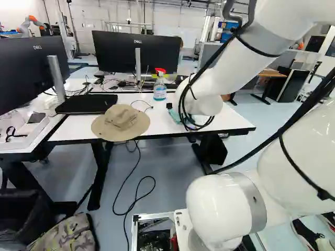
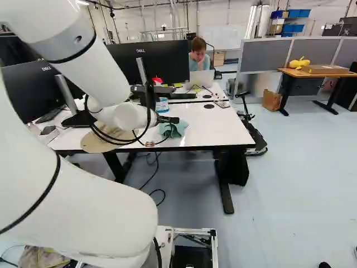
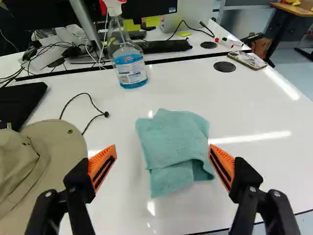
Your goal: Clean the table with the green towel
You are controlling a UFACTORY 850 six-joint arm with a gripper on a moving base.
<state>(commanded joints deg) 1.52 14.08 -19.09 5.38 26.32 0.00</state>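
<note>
Two orange-padded fingers (image 3: 101, 168) spread wide, with the green towel (image 3: 173, 142) on the bench (image 3: 259, 107) ahead of them.

Nothing is clamped in the end effector (image 2: 168, 119); the towel lies crumpled and partly folded over itself, across the gap's line. Near it on the same white top sit a tan brimmed hat (image 3: 61, 147), a spray bottle (image 3: 128, 58) of blue liquid standing upright, and a thin black cable (image 3: 93, 105) between hat and towel. Farther off lies a phone (image 3: 248, 59).
</note>
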